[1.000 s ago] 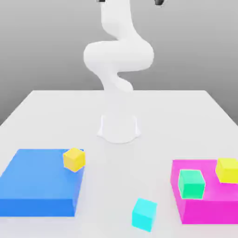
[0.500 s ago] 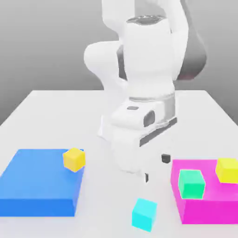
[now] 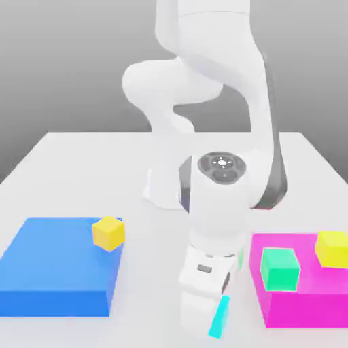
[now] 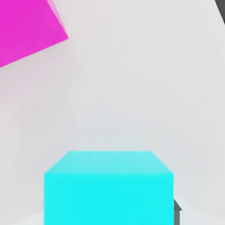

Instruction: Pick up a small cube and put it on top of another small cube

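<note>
The small cyan cube (image 3: 219,318) rests on the white table near its front edge, mostly hidden behind my hand in the exterior view. My gripper (image 3: 208,319) has come down over it and is shut on it. In the hand view the cyan cube (image 4: 109,186) looms large and close, and a dark fingertip (image 4: 176,207) presses against one of its sides. Other small cubes stand around: a mint-green cube (image 3: 280,268) and a yellow cube (image 3: 333,248) on the magenta block, and a second yellow cube (image 3: 108,233) on the blue block.
A flat blue block (image 3: 54,272) lies at the exterior view's left, and a magenta block (image 3: 302,309) at its right, close beside the gripper; a corner of the magenta block (image 4: 26,30) also appears in the hand view. The arm's white base (image 3: 163,190) stands mid-table.
The arm swung down from above the scene to the cyan cube at the table's front. Its fingers, open half a second ago, have shut on the cube.
</note>
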Controlling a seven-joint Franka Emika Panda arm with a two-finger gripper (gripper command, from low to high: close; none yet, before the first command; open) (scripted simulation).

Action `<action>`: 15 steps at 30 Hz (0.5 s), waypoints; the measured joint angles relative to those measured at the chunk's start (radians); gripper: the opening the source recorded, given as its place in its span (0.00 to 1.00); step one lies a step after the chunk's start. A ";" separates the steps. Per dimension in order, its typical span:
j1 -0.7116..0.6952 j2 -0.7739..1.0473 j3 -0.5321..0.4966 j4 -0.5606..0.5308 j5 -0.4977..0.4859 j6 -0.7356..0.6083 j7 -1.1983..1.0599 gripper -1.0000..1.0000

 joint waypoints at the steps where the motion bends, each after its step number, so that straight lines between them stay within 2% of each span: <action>1: 0.004 -0.011 -0.004 -0.002 -0.004 -0.008 0.003 0.00; 6: 0.039 -0.168 -0.053 -0.032 -0.064 -0.134 0.048 0.00; 12: 0.079 -0.241 -0.034 0.101 -0.084 -0.374 0.107 0.00; 15: 0.133 -0.327 -0.003 0.134 -0.104 -0.497 0.136 0.00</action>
